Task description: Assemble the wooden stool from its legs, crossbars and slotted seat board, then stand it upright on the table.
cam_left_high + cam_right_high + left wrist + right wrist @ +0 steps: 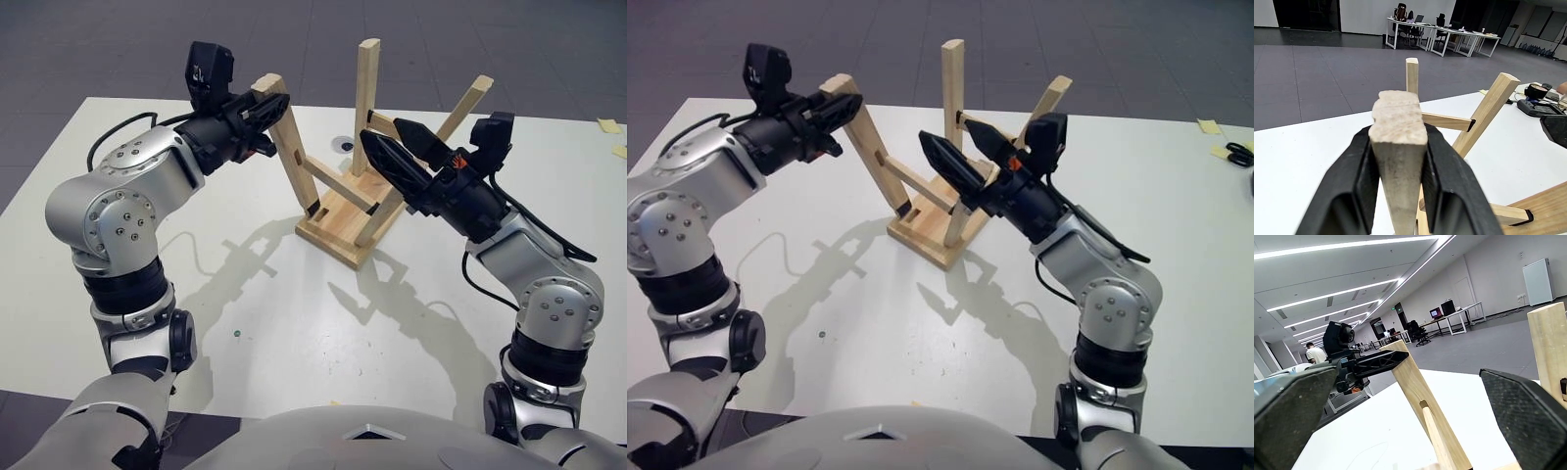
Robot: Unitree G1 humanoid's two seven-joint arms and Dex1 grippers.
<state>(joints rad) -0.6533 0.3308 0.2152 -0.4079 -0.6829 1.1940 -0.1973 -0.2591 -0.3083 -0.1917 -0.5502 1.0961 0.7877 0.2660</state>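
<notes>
Right jaws wide beside upturned stool (338, 235); left jaws clamping its leg (292, 147), yellow notes (1212, 127) at table (294, 323) edge

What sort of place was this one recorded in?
Probably a large open-plan office or lab hall: rows of desks with office chairs and monitors, long ceiling strip lights, and a wide dark floor around the white table.
</notes>
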